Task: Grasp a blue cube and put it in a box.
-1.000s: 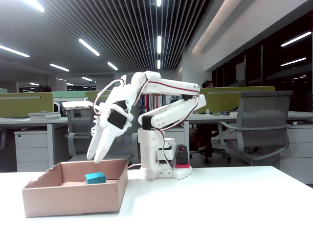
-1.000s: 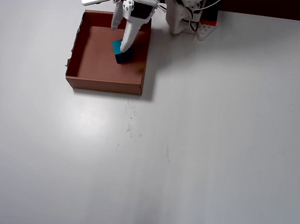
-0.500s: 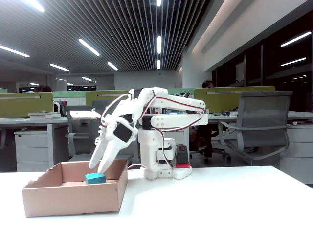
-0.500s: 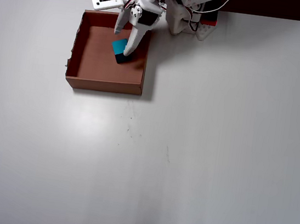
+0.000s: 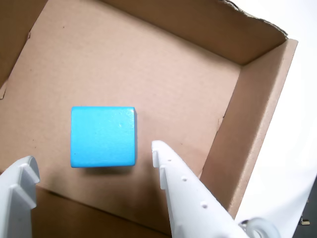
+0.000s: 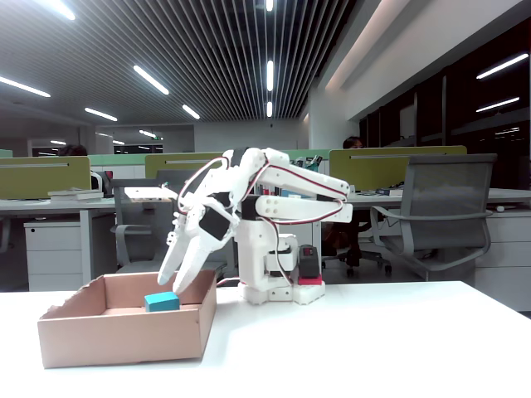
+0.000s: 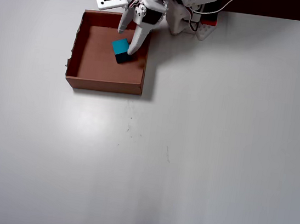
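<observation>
I am hovering my gripper (image 5: 94, 168), jaws wide apart and empty, above the cube (image 5: 103, 136) lying in the box (image 5: 257, 99), so I should rise straight.

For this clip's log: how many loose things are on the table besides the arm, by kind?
Blue cube: 1, resting on the box floor, free of the open hand.
Cardboard box: 1, no lid.
Total: 2.
</observation>
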`<state>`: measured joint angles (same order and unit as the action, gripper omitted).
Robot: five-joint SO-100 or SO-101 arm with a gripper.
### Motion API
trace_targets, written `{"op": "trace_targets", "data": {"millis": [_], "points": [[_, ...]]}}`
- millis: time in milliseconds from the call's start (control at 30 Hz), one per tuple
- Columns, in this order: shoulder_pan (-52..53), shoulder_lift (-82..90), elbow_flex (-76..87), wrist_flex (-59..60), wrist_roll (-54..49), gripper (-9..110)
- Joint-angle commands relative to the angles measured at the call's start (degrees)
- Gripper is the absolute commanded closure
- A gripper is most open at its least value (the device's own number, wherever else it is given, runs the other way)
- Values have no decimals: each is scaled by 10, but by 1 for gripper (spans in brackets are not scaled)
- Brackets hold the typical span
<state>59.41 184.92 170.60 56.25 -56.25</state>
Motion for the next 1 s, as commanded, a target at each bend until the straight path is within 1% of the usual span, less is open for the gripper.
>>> {"op": "trace_targets", "data": {"millis": [0,333,633,867,967], "points": [[-4,5,-4,-5,-7,72],[-4,6,-4,9,-2,71],[-4,6,-4,9,-1,73],[-5,6,-3,-26,0,75],[-5,6,-3,-11,0,75]]}}
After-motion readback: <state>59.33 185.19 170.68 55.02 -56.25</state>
